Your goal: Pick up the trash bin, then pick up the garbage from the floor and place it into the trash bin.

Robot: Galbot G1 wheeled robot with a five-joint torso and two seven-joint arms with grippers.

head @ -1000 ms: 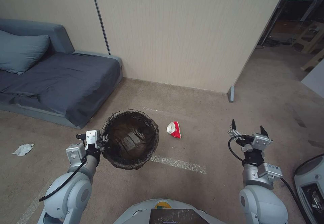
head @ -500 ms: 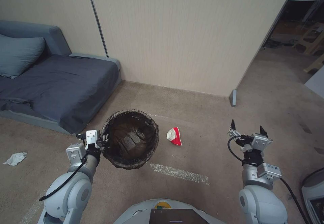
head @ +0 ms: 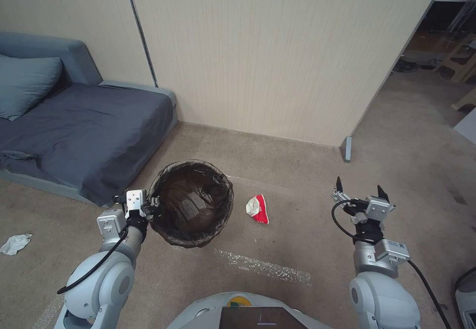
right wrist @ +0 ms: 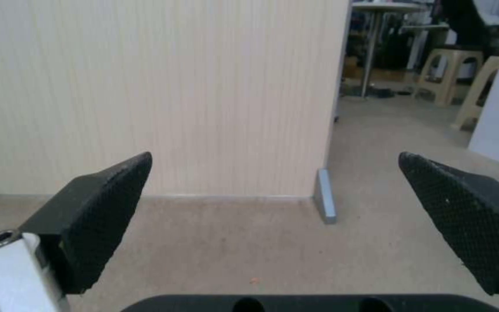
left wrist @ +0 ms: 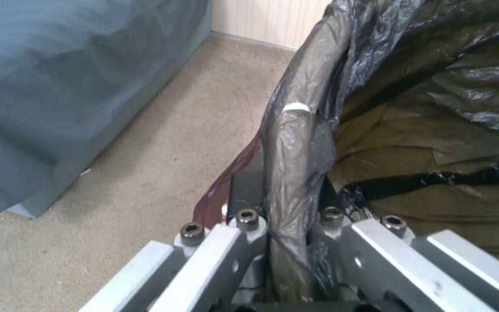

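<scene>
The left pincer (head: 151,202) is clenched on the rim of the trash bin (head: 191,209) at its 9 o'clock side, the red-and-white packet (head: 258,208) lies on the floor (head: 297,230) at the bin's 3 o'clock, and the right pincer (head: 359,191) stands released above the carpet.

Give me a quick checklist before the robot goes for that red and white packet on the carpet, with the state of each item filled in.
1. Left pincer shut on the trash bin rim: ok, the lined rim sits between its fingers.
2. Bin mouth open, facing up: ok.
3. Right pincer open and empty: ok, jaws spread wide.
4. Red-and-white packet in sight and unobstructed: ok, it lies on the carpet right of the bin.
5. Right pincer over the packet: not ok, it hangs off to the packet's right.
6. Other litter left: not ok, a white tissue lies far left.
</scene>
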